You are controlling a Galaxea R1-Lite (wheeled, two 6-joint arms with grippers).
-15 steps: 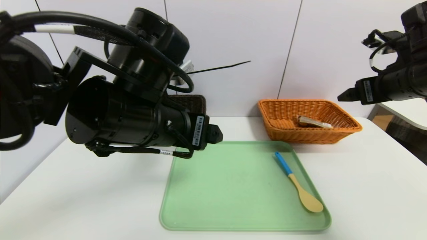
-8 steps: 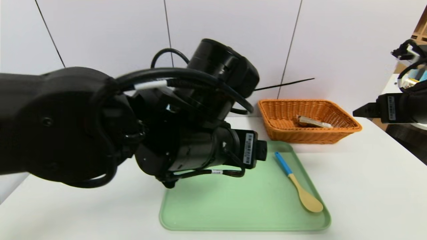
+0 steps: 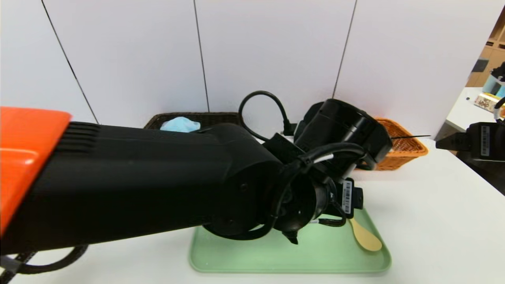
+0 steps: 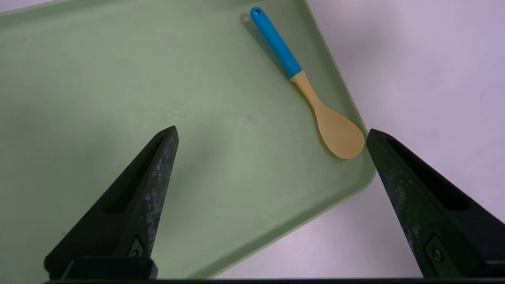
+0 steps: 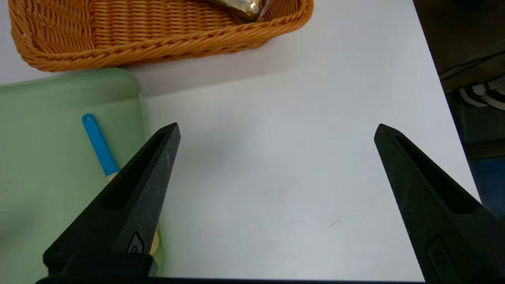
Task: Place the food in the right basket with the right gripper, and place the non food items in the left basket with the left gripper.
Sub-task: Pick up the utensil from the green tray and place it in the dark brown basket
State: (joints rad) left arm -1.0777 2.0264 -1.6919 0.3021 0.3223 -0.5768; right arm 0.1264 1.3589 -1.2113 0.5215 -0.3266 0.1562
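Nearest the camera, the yellow spoon with blue handle [image 4: 305, 85] lies flat by the right edge of the green tray [image 4: 118, 79] on the white table [image 5: 296, 157], its bowl toward the near right corner and its handle slanting away to the far left. Above it hovers the left gripper [image 4: 272, 136], fingers [image 4: 152, 185] spread wide and holding nothing, its orange-shelled arm [image 3: 118, 181] stretched across from the left, angled down; a second ago it hung over the tray's far left corner. Farther right, the right gripper [image 5: 276, 130], equally wide and empty, has drawn back toward the table's right edge. Beyond, the food [image 5: 242, 6] rests in the right basket [image 5: 158, 35]; the light-blue bath pouf [image 3: 179, 124] sits in the left basket [image 3: 213, 117].
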